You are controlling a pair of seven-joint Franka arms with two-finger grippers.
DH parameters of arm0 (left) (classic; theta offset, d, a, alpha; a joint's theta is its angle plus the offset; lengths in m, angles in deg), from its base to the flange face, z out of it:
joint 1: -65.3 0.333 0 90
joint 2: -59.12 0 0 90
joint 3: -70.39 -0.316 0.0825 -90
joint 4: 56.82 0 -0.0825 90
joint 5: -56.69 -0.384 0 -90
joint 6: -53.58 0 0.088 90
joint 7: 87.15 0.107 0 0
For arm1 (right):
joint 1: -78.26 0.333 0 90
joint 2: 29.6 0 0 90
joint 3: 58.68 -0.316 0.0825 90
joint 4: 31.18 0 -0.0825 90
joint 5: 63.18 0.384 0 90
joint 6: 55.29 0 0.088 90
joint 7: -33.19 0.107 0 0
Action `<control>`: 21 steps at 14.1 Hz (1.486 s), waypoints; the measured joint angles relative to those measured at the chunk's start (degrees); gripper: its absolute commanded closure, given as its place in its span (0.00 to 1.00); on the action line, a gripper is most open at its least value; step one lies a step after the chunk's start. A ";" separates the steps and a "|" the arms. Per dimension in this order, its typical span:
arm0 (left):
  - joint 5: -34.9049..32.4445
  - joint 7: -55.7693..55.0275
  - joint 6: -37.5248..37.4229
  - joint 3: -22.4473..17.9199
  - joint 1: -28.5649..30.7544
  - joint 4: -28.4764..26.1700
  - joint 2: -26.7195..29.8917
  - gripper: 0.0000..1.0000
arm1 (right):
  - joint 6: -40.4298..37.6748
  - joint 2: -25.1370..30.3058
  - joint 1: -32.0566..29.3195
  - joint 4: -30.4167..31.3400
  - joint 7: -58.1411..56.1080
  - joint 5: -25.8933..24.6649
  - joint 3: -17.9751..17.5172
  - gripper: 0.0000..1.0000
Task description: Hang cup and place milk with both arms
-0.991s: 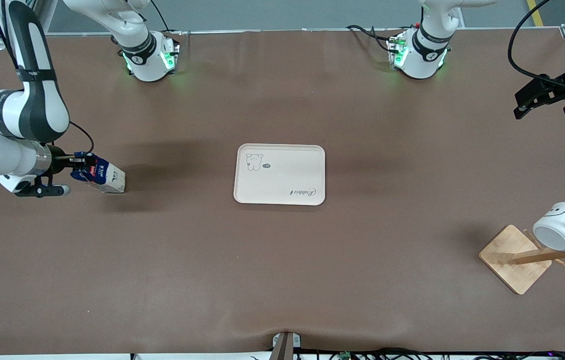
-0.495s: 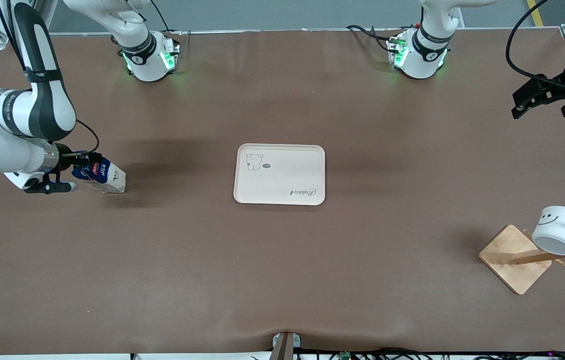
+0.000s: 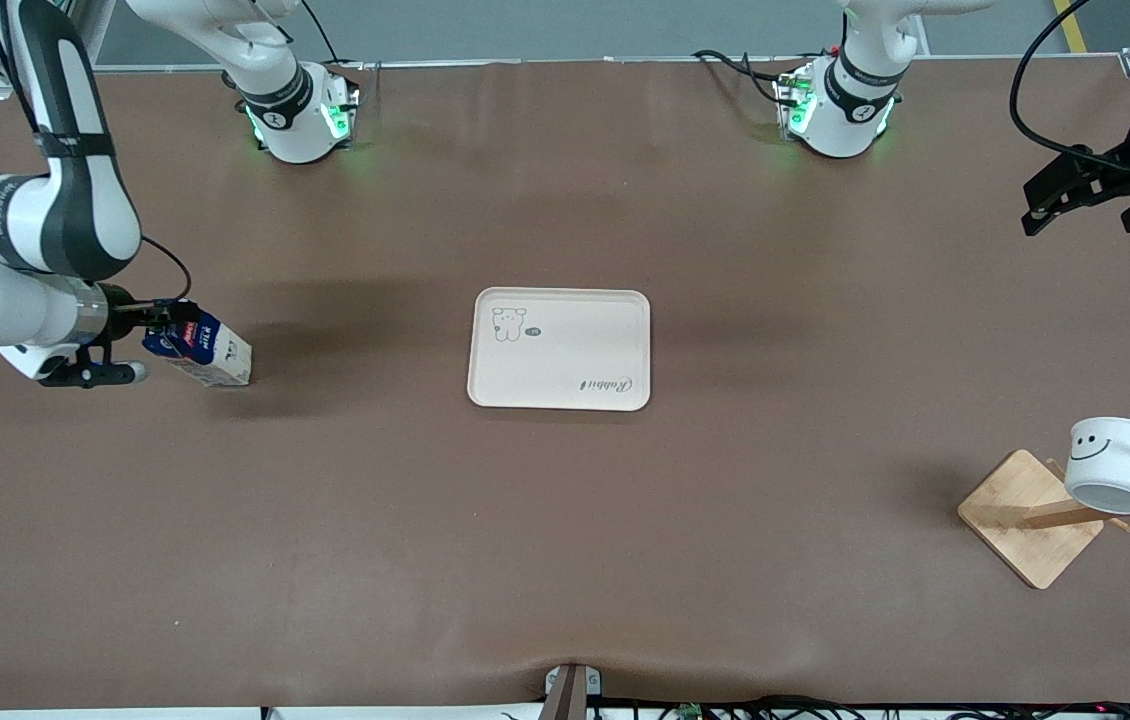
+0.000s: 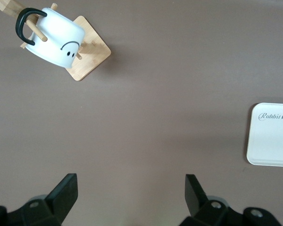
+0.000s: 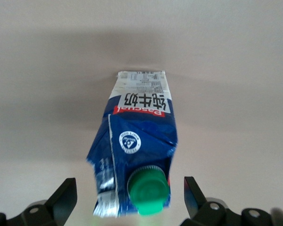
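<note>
The milk carton (image 3: 208,352) stands upright on the table toward the right arm's end, its gable top and green cap (image 5: 148,189) pointing at my right gripper (image 3: 161,318). In the right wrist view the right gripper (image 5: 130,188) is open, with a finger on each side of the carton's (image 5: 137,134) top and not touching it. The white smiley cup (image 3: 1115,465) hangs by its black handle on a peg of the wooden rack (image 3: 1030,515). My left gripper (image 3: 1085,212) is open and empty in the air at the left arm's end. Its wrist view shows the left gripper (image 4: 130,186) over bare table, away from the cup (image 4: 56,40).
A cream tray (image 3: 560,350) printed with a bear and lettering lies at the middle of the table; it also shows in the left wrist view (image 4: 273,136). The rack's square bamboo base (image 4: 92,56) stands farther from the front camera than the left gripper. Brown tabletop surrounds everything.
The cup has swung on its peg from tilted to hanging more level. The right gripper has shifted slightly at the carton's top. The left gripper has stayed about where it was.
</note>
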 measured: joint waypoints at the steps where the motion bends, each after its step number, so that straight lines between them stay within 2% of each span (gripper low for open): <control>1: 0.00 -0.01 0.00 0.00 0.00 0.02 0.11 0.00 | -1.86 0.08 0.01 -2.68 -0.41 0.01 -0.09 0.00; 5: 0.06 -0.01 0.00 0.01 -0.01 0.04 0.55 0.00 | -4.77 -0.26 0.35 -13.51 -0.69 0.01 -0.70 0.00; 10: 0.14 -0.02 0.00 0.02 -0.04 0.03 0.56 0.00 | -9.13 -4.27 -0.17 -33.53 -0.68 -0.09 -0.24 0.00; 13: 0.15 -0.02 0.00 0.06 -0.06 0.03 0.56 0.00 | -15.99 -3.39 0.87 -38.16 -0.68 -0.08 -0.74 0.00; 16: 0.17 -0.02 0.00 0.07 -0.07 0.04 0.56 0.00 | -25.07 0.89 1.43 -37.52 -0.67 -0.08 -0.76 0.00; 18: 0.17 -0.02 0.00 0.07 -0.08 0.04 0.56 0.00 | -24.38 4.09 1.29 -32.68 -0.67 -0.08 -0.56 0.00; 21: 0.17 -0.02 0.00 0.06 -0.08 0.04 0.56 0.00 | -19.27 8.39 1.11 -24.73 -0.68 -0.09 -0.29 0.00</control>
